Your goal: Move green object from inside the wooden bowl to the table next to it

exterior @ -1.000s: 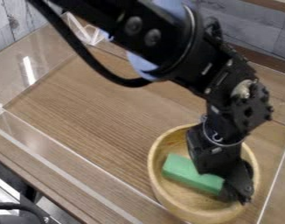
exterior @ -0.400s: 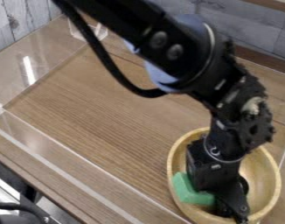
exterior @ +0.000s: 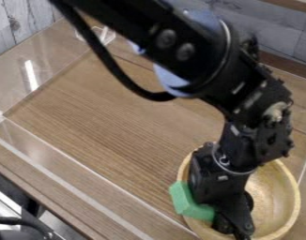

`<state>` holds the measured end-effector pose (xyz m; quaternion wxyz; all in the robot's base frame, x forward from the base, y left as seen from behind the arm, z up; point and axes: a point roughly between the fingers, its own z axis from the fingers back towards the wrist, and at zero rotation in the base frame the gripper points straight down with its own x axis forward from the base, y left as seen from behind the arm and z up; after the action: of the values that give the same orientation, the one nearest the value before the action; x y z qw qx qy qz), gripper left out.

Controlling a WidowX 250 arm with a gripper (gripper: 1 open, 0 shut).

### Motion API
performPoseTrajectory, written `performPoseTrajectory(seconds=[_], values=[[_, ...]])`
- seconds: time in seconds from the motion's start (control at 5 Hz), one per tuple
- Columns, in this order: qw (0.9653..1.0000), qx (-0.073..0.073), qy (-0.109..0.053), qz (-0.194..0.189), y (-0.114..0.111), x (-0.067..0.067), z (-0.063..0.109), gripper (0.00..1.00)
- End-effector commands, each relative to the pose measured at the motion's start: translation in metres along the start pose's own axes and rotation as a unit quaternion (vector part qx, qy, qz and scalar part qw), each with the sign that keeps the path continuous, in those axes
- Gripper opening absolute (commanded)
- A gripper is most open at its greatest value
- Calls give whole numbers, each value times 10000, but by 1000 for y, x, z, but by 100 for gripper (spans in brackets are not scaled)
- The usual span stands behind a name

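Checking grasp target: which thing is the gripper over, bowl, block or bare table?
The green block, at the wooden bowl's near-left rim; the gripper is down on it.

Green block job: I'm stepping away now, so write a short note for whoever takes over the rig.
Tool: pointing down, closed on the green block.
Green block: gripped over the wooden bowl at its left rim, tilted, not on the table.
Done: block grasped and brought from the bowl's middle to its edge.
Left: carry it clear of the rim, set it on the table beside the bowl, open the tool, back away.
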<state>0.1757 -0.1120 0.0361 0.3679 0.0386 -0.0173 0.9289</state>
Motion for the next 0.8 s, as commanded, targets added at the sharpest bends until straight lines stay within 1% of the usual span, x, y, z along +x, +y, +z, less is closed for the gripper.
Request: performPoseTrajectory(seconds=[0.0, 0.2, 0.4, 0.6], values=[[9994, -133, 224, -233, 0, -7, 20, 0], [9994, -54, 313, -136, -5, -4, 31, 0], [9990, 39, 435, 34, -19, 5, 45, 0], [9984, 72, 520, 224, -37, 9, 47, 0]])
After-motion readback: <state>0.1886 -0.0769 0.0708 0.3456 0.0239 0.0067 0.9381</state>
